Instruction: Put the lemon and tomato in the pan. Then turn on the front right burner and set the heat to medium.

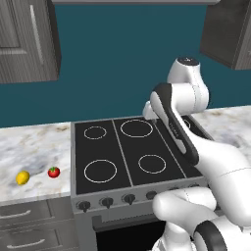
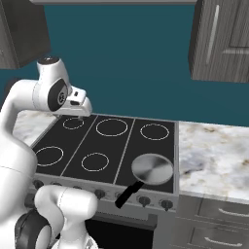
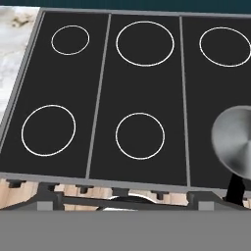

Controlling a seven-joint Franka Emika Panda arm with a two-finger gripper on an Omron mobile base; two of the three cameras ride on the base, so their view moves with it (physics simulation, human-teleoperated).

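1. Yellow lemon [image 1: 22, 177] and red tomato [image 1: 54, 172] lie side by side, apart, on the marble bench [image 1: 34, 147] at 9 o'clock of the stove [image 1: 127, 152], near the bench's front edge.
2. The grey pan [image 2: 152, 169] sits on the stove's front right burner, its black handle [image 2: 129, 194] pointing out past the front edge toward 7 o'clock in the right base view; nothing is in it yet.
3. The end effector [image 2: 78, 108] hangs high near the middle of the cooktop's front edge, looking down over the burner rings; going by its reading, the jaws stand wide, and it holds nothing.
4. That high, empty pose looks like a starting stance: wide jaws suit a reach for either fruit first.
5. My judgement: no part of the task is done. The fruits lie far to the left of the pan, so each needs a carry across the whole cooktop.
6. The knobs [image 1: 107, 201] line the stove front, below the cooktop, for the final heat setting.
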